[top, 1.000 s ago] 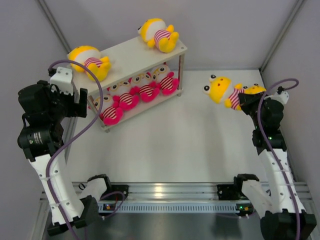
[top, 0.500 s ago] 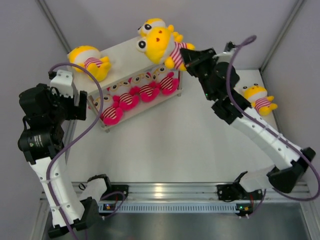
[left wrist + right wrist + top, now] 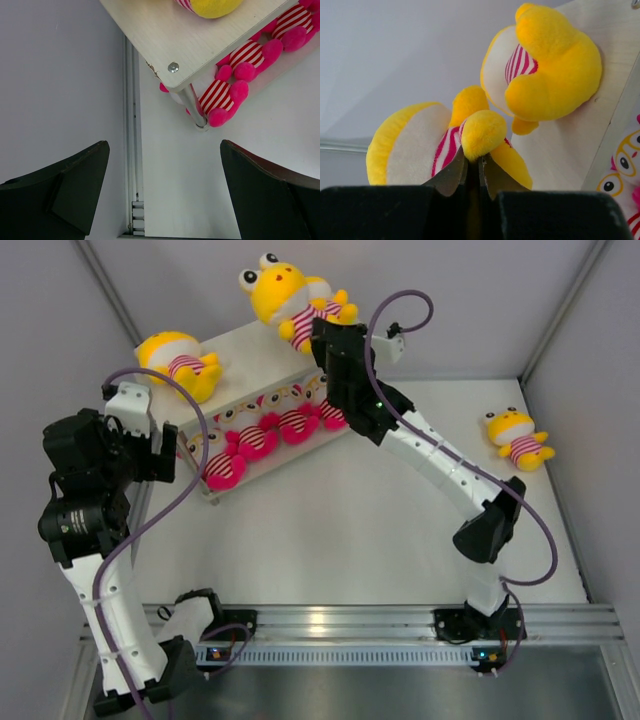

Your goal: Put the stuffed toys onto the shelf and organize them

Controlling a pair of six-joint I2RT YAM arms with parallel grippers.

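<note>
Right wrist view: your right gripper [image 3: 474, 172] pinches a yellow toy [image 3: 410, 150] by its limb; dropped here, it could roll off the shelf [image 3: 570, 145].

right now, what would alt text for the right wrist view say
The right gripper is shut on a limb of a yellow stuffed toy with pink and white stripes, held in front of a grey wall. Behind it a second yellow toy lies on the pale shelf, and a toy face peeks out at lower right.
</note>
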